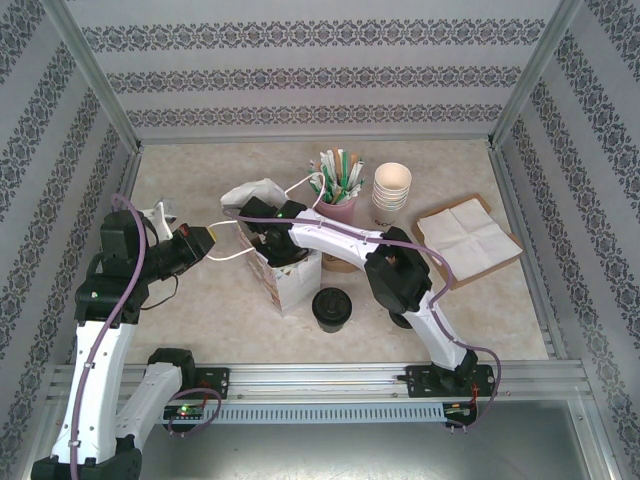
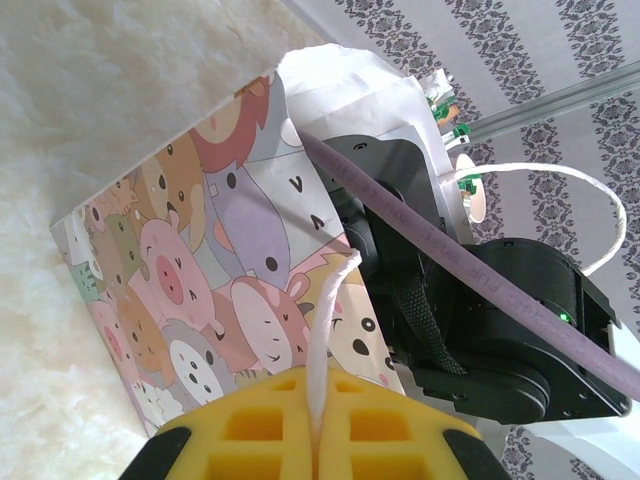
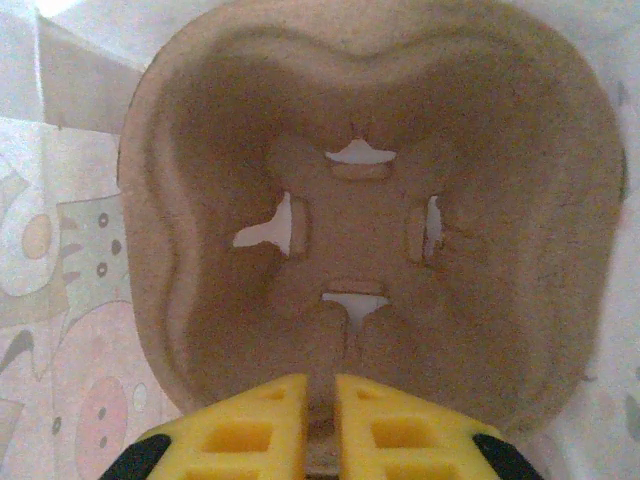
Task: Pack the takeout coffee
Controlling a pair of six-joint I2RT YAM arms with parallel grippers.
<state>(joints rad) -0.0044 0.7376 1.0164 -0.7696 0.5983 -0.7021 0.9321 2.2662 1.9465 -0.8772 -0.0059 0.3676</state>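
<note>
While we looked down at the desk (image 1: 200,320), a paper bag (image 1: 297,283) with cartoon animals stood on it. Our left pincer (image 2: 320,395) was closed tight on the bag's white string handle (image 2: 327,320). Our right pincer (image 3: 320,390) was down inside the bag, over a brown cup carrier (image 3: 480,200). Its yellow fingers (image 3: 250,420) were close together with a thin gap, and we could not tell if they gripped anything. The takeout coffee (image 1: 332,306), with its black lid, sat on the desk just right of the bag.
</note>
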